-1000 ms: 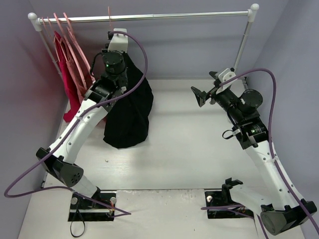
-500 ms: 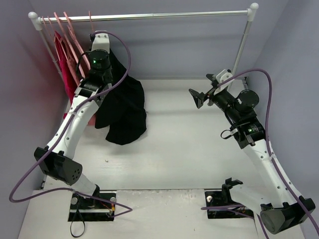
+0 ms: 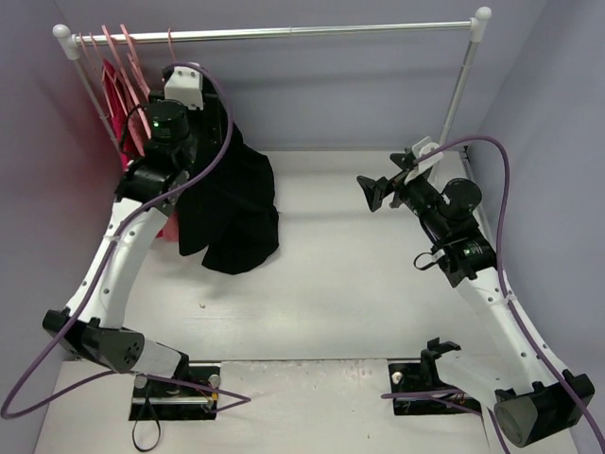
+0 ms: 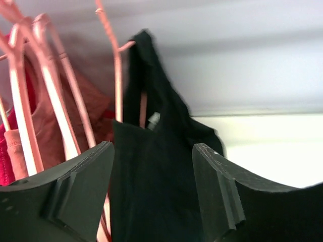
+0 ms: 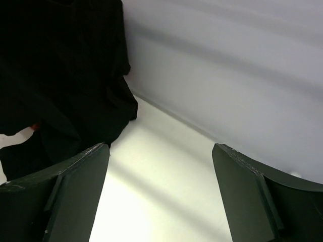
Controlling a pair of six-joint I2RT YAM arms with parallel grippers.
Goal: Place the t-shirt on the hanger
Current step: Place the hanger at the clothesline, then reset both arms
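On rail [image 3: 284,31]: t-shirt [image 3: 232,213] hangs on hanger [image 4: 118,80] | left gripper [image 4: 152,148] spread, empty | right gripper [image 5: 160,148] spread, empty

Matt black cloth, soft, creased folds: t-shirt [image 3: 232,213]. Thin pale-pink hanger [image 4: 117,75], smooth with a slight sheen; plastic or coated wire, cannot tell. Shiny bare-metal rail [image 3: 284,32], smooth white plastic end caps [image 3: 482,14]. Matt dark plastic fingers on left gripper [image 4: 151,151] and right gripper [image 5: 160,151], moulded ridges. Glossy white shells on arms [image 3: 113,265]. Tabletop [image 3: 331,274] matt white, few small marks. Red garments [image 3: 113,95] matt cloth.
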